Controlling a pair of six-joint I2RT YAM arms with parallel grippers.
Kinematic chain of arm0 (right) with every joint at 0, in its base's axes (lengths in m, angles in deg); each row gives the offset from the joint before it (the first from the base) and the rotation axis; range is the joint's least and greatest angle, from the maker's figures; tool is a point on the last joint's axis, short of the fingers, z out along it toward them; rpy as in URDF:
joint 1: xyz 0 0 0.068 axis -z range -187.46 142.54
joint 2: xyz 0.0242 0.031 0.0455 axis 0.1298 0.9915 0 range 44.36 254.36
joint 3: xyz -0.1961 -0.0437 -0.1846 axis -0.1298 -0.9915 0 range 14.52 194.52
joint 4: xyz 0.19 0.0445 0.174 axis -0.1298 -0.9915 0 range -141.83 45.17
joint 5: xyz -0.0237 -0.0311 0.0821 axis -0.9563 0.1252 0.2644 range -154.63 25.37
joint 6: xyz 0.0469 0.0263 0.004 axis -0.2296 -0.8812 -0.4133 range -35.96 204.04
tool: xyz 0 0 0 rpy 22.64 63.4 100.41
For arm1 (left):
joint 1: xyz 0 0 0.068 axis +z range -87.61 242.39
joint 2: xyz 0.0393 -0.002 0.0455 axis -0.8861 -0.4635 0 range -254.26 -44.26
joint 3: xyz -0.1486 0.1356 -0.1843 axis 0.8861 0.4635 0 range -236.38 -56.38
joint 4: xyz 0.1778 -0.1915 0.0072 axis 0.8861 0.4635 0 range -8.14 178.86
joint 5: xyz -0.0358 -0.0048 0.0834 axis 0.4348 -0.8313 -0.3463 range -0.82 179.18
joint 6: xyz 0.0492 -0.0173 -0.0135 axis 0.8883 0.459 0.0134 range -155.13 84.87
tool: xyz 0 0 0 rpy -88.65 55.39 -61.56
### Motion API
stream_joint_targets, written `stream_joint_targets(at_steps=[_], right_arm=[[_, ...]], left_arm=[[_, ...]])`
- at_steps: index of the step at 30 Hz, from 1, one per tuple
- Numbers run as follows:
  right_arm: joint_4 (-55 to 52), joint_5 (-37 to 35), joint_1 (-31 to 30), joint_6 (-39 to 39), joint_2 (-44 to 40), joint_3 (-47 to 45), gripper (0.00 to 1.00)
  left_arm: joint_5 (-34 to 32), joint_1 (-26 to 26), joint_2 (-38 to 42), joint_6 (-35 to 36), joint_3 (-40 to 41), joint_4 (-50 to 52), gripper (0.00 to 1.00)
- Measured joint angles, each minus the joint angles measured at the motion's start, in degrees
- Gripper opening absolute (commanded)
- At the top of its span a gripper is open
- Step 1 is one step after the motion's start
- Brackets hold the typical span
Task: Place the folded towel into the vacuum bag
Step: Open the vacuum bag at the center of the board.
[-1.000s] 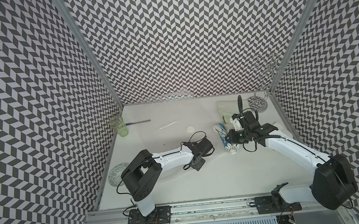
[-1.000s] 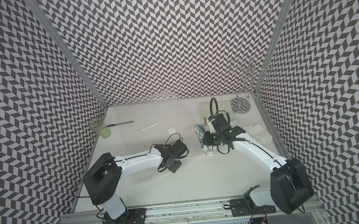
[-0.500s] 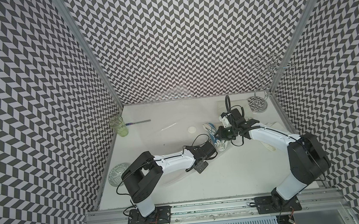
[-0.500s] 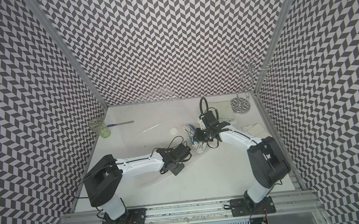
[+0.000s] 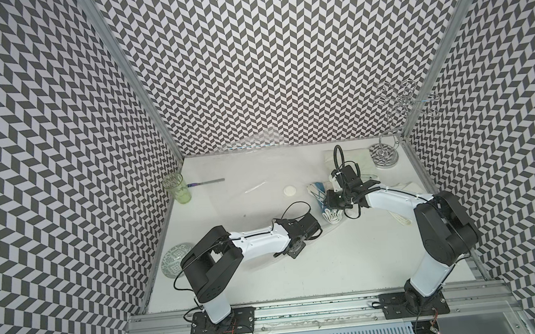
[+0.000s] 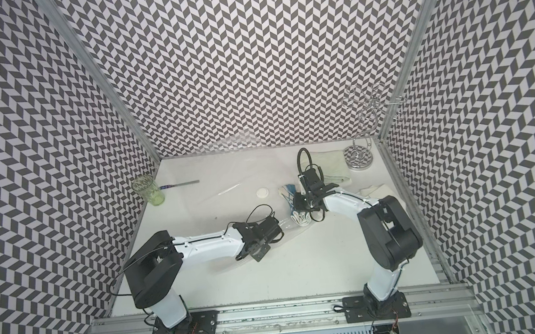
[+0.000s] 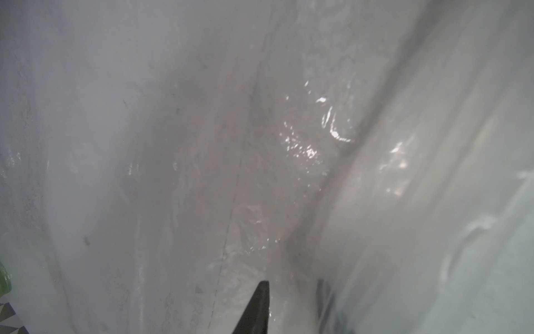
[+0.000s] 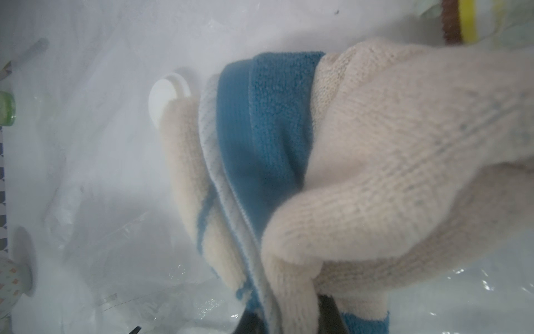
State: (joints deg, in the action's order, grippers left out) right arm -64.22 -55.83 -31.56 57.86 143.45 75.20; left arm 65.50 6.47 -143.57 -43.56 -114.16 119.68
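Pinching the folded towel point(image 8: 375, 150) tight, the right pincer point(image 8: 289, 318) should push it slowly ahead into the vacuum bag point(image 8: 130, 274) lying just in front. The left pincer point(image 7: 291, 300), spread a little, touches the plastic.

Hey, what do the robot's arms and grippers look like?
The left arm and right arm have white links, bulky black joints and black base plates. Loose black cables loop at both wrists. The left gripper and right gripper are black with tapering fingers.
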Motion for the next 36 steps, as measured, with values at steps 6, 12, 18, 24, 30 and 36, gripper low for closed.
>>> stream_joint_targets(at_steps=[6, 12, 18, 24, 30, 36], right_arm=[[0.0, -2.3, 0.5, 0.9, 0.1, 0.1, 0.00], [-5.1, -3.6, -1.9, 3.2, -0.5, 3.4, 0.00], [-13.9, -2.8, -5.8, 4.8, -14.2, 7.0, 0.00], [-18.8, 1.5, -5.3, 5.6, -32.5, 5.2, 0.00], [-23.9, 8.5, -12.8, 3.5, -38.1, -2.2, 0.00], [-23.9, 11.3, -13.2, 1.5, -36.2, -1.8, 0.00]], left_arm=[[0.5, 1.6, 0.3, -0.9, 0.0, 1.1, 0.10], [9.9, 3.0, 5.5, -0.2, 0.0, -0.7, 0.00], [17.3, 4.2, 10.3, -1.2, 0.2, -5.2, 0.00], [20.5, 5.9, 15.5, -4.6, 2.1, -10.0, 0.00], [22.0, 6.0, 17.0, -7.1, 2.1, -13.7, 0.00], [23.1, 5.2, 17.0, -8.1, 2.1, -14.6, 0.00]])
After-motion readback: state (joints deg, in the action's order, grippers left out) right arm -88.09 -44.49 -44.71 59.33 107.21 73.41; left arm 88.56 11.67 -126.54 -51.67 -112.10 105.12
